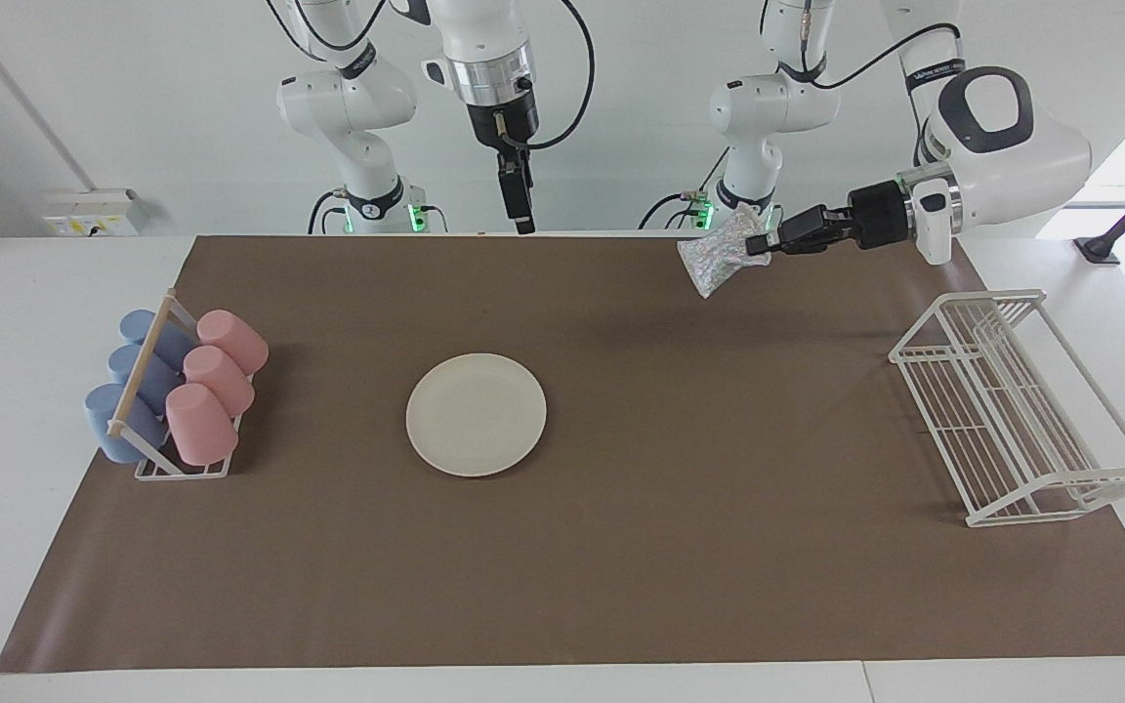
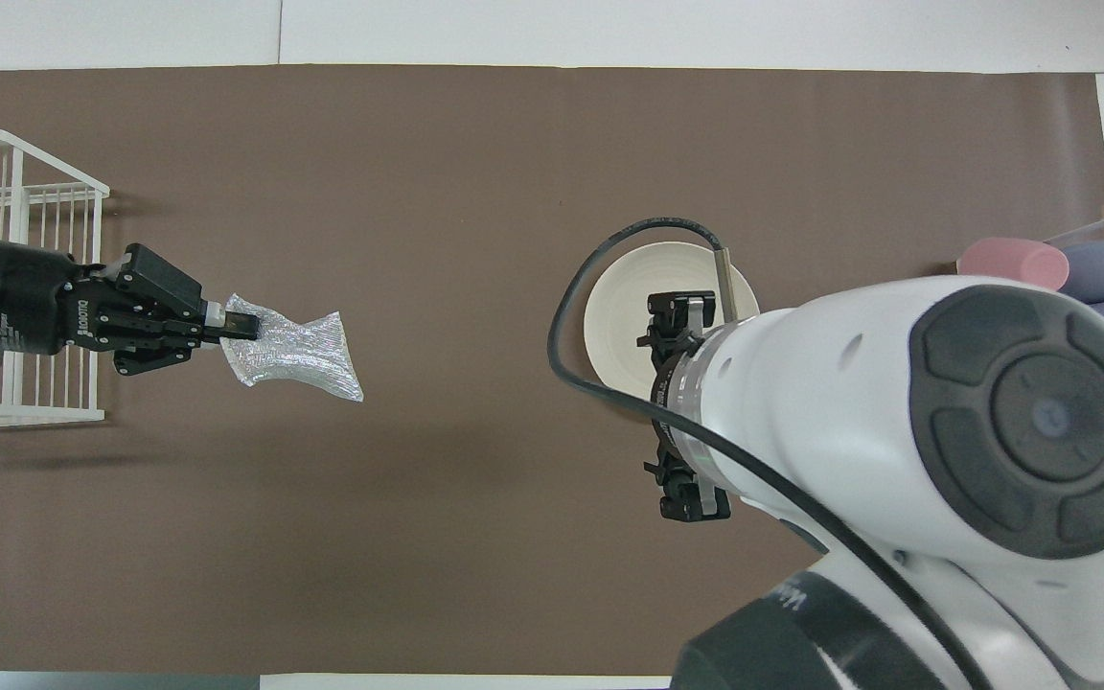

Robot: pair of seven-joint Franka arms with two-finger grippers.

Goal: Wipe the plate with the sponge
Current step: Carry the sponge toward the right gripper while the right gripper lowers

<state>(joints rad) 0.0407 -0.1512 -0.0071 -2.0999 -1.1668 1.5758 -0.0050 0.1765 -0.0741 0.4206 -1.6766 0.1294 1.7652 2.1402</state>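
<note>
The cream-white plate lies flat on the brown mat near its middle; in the overhead view the plate is partly covered by my right arm. My left gripper is shut on the silvery speckled sponge, which hangs from its fingertips in the air over the mat at the left arm's end, well apart from the plate. The gripper and the sponge also show in the overhead view. My right gripper hangs raised, pointing down, above the mat by the plate, and waits.
A rack with pink cups and blue cups stands at the right arm's end. A white wire rack stands at the left arm's end and also shows in the overhead view.
</note>
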